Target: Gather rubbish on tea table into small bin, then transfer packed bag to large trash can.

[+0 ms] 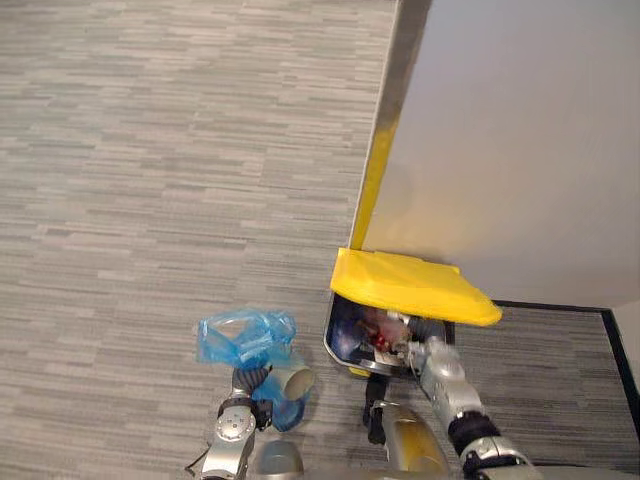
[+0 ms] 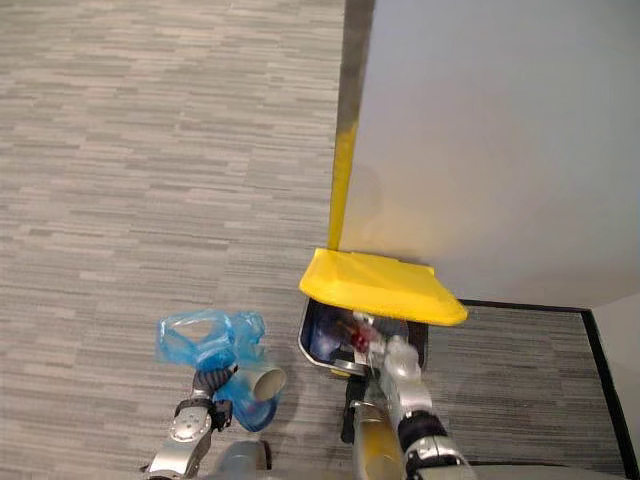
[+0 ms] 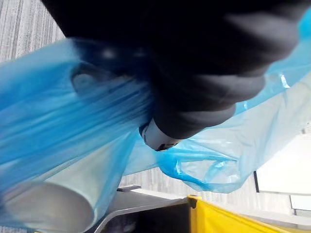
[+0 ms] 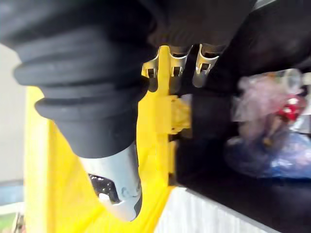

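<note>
Floor (image 1: pixel 150 150): grey carpet.
Left hand (image 3: pixel 160 138): grips bag (image 1: pixel 245 338), raised for dropping.
Right hand (image 4: pixel 116 184): props lid (image 1: pixel 410 285) open; can't tell grip.

Crumpled blue bag (image 1: pixel 245 340) beside open yellow-lidded trash can (image 1: pixel 410 285)
</note>
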Motion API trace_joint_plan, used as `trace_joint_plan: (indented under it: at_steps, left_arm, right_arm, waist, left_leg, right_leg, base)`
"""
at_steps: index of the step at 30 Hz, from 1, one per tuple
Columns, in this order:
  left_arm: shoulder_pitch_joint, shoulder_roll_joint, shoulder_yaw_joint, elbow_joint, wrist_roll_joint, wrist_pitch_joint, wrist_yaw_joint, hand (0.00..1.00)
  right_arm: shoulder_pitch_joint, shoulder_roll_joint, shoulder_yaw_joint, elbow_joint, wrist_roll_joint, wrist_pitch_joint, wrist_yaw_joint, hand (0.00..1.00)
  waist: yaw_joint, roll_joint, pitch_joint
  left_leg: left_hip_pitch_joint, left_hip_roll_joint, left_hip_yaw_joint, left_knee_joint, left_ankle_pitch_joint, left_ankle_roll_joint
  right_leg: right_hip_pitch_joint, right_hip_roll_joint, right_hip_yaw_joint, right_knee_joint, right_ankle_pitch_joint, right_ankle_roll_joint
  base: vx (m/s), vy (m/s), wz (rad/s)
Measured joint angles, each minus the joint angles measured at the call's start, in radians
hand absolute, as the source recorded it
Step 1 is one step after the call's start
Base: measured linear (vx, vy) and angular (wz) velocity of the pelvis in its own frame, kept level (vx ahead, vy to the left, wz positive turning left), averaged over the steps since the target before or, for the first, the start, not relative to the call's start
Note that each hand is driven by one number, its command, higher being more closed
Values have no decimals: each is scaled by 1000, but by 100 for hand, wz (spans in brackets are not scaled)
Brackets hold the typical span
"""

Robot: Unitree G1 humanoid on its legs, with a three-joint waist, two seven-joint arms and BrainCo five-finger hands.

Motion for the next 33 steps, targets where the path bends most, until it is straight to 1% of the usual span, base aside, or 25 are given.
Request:
trace_joint_plan:
  at_steps: [2,5,7,11,14,16,17,21,22,23,24,26,28,30,31,32,33]
  left_arm:
    - [-1,8,-23,-10,-5,-1,0,100]
    - [-1,20,-56,-42,-10,-1,-1,100]
    - [1,24,-76,-68,-11,-2,-4,100]
    - [0,33,-114,-115,-15,-14,-23,100]
    - [-2,39,-144,-147,-33,-19,-42,100]
    - [-5,46,-169,-162,-35,-20,-61,100]
    - [-6,50,-178,-169,-38,-20,-64,100]
    - [-5,71,-229,-232,-63,-21,-69,100]
    - [-10,74,-243,-257,-74,-22,-70,100]
    - [-19,74,-262,-279,-82,-32,-68,100]
    - [-27,74,-273,-286,-89,-37,-68,100]
    - [-55,74,-309,-313,-112,-38,-68,100]
    - [-103,72,-361,-345,-124,-39,-70,100]
    - [-159,68,-405,-353,-128,-44,-71,100]
    - [-201,61,-425,-353,-130,-45,-71,100]
    - [-236,47,-434,-353,-130,-45,-66,100]
    - [-258,41,-441,-353,-130,-45,-62,100]
  right_arm:
    - [-40,-33,0,0,0,2,-2,0]
    - [-80,-77,0,-1,0,6,-2,0]
    - [-96,-101,1,-1,1,8,-1,0]
    - [-133,-144,4,-1,1,11,3,0]
    - [-158,-178,14,-1,1,22,7,0]
    - [-172,-200,25,-1,0,29,14,0]
    - [-176,-202,28,0,0,31,20,0]
    - [-230,-203,53,49,-32,44,42,0]
    - [-250,-204,66,80,-40,47,47,0]
    - [-275,-204,74,103,-40,48,48,0]
    - [-287,-204,75,111,-40,48,48,0]
    - [-332,-204,87,146,-42,50,49,0]
    - [-377,-205,87,181,-49,53,50,0]
    - [-409,-206,88,194,-61,59,50,0]
    - [-443,-206,91,223,-63,66,51,0]
    - [-475,-206,106,248,-69,73,50,0]
    - [-489,-206,110,255,-72,75,50,0]
  waist:
    - [-1,1,11]
    - [-1,0,33]
    - [-1,0,34]
    - [-3,0,34]
    - [-4,0,34]
    - [-5,-1,35]
    - [-4,-2,36]
    - [-6,-7,40]
    - [-7,-9,42]
    - [-5,-10,45]
    - [-5,-10,48]
    - [-6,-9,53]
    - [-8,-9,61]
    - [-12,-7,75]
    - [-23,-4,83]
    - [-31,-3,86]
    - [-33,-2,91]
  left_leg:
    - [-16,2,-16,23,-15,0]
    - [-29,6,-26,42,-21,1]
    - [-35,8,-31,42,-21,1]
    - [-43,11,-31,42,-21,0]
    - [-44,10,-30,44,-21,0]
    - [-53,6,-36,54,-21,1]
    - [-54,5,-37,57,-21,1]
    - [-68,9,-34,91,-23,2]
    - [-67,12,-30,102,-27,1]
    - [-68,13,-17,114,-35,2]
    - [-68,13,-10,121,-39,4]
    - [-69,10,19,139,-47,9]
    - [-71,7,48,154,-56,20]
    - [-72,2,63,159,-58,23]
    - [-76,-3,64,162,-58,23]
    - [-81,-4,65,166,-58,23]
    - [-82,-3,66,169,-57,21]
  right_leg:
    - [0,0,-8,3,-1,1]
    - [-2,2,-11,6,-6,9]
    - [-6,5,-10,8,-14,21]
    - [-21,7,-8,24,-12,18]
    - [-20,8,23,24,-12,17]
    - [-18,11,103,19,-12,16]
    - [-17,12,105,16,-11,14]
    - [-4,19,108,-11,13,-17]
    - [5,23,111,-23,23,-17]
    - [6,27,123,-31,34,-9]
    - [6,28,130,-34,41,-10]
    - [6,32,159,-58,63,1]
    - [5,36,186,-83,90,9]
    - [5,35,204,-99,103,17]
    - [5,32,208,-106,110,18]
    - [2,32,209,-113,121,11]
    - [2,33,210,-114,122,11]
  base:
    - [-35,1,12]
    - [-20,-14,8]
    - [10,-30,6]
    - [29,-8,0]
    - [32,25,3]
    - [-12,42,13]
    - [-26,10,8]
    - [-41,-15,-3]
    - [-82,-17,-17]
    - [-82,-5,-22]
    - [-103,14,-38]
    - [-102,27,-40]
    - [-113,37,-39]
    - [-78,20,-22]
    - [-54,11,-9]
    - [-43,8,-7]
    - [-30,1,-7]
